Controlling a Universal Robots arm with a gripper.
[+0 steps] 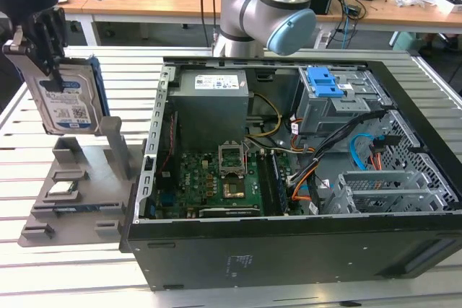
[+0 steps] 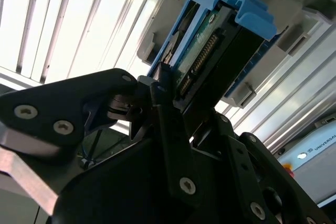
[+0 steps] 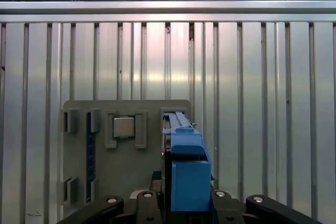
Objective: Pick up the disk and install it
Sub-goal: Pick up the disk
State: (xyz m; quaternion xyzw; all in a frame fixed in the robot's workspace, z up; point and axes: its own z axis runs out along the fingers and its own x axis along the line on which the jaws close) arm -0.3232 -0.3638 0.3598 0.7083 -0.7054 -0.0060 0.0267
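Observation:
The disk (image 1: 71, 102), silver with a white-and-blue label and a blue frame, hangs on edge at the exterior view's far left. It is just above the grey holder (image 1: 79, 192). My gripper (image 1: 50, 63) is shut on its upper part, with black fingers (image 1: 45, 37) on both faces. In the second wrist view the disk (image 2: 207, 51) shows its green circuit board and connector between the gripper (image 2: 181, 87) fingers. In the first wrist view the disk's blue frame (image 3: 186, 166) rises over the holder (image 3: 126, 171), clamped by the gripper (image 3: 184, 205).
An open computer case (image 1: 289, 250) lies to the exterior view's right of the holder, with a motherboard (image 1: 209, 178) and a grey cage with a blue latch (image 1: 325, 84). A small square processor chip (image 3: 123, 127) rests in the holder. The slatted metal table (image 3: 262, 103) lies all around.

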